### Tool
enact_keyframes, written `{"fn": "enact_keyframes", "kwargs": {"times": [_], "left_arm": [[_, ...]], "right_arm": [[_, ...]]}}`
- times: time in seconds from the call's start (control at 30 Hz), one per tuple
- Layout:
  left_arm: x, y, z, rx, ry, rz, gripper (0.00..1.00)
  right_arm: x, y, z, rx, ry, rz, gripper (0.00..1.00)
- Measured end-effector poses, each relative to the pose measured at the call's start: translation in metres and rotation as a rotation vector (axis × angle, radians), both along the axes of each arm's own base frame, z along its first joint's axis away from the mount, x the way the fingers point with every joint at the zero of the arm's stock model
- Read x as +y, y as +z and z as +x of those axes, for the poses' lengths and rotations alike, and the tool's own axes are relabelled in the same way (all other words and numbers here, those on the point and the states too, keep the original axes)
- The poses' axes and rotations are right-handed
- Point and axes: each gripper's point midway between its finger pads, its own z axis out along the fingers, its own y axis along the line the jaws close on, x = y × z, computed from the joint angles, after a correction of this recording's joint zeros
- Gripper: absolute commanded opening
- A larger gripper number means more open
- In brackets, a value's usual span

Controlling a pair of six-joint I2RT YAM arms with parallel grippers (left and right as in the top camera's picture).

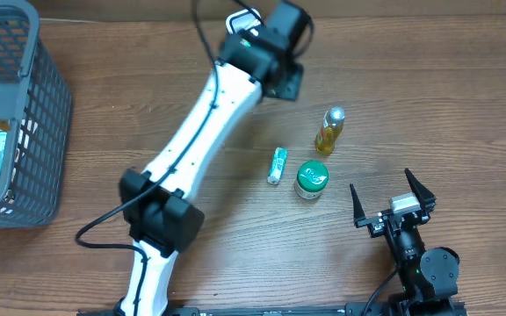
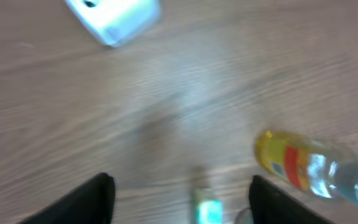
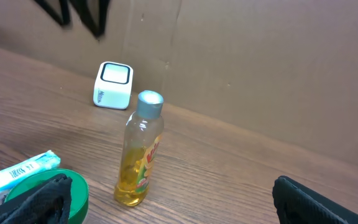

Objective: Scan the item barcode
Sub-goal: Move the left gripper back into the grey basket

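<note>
Left gripper (image 2: 182, 180) is hovering open and empty above the table (image 1: 464, 88), near the white scanner (image 3: 113, 85). Right gripper (image 1: 381, 182) is resting wide open. The bottle (image 1: 329, 130) is standing upright between them, beside a tube (image 1: 277, 165) and a green-lidded jar (image 1: 311, 179).

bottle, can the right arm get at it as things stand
Probably yes: the right gripper is open, and the bottle stands upright ahead of it with nothing between. The green tub sits off to the side.
</note>
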Motion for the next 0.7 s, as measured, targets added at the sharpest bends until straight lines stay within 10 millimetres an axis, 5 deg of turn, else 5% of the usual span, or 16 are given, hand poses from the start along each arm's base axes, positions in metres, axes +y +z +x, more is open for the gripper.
{"fn": "enact_keyframes", "kwargs": {"times": [0.3,0.7], "left_arm": [[0.097,0.082,0.014,-0.125,0.130,0.058,0.79],[0.257,0.149,-0.003,-0.245,0.443,0.168,0.80]], "right_arm": [[0.000,0.000,0.000,-0.001,0.000,0.000,1.00],[0.000,0.000,0.000,-0.001,0.000,-0.001,1.00]]}}
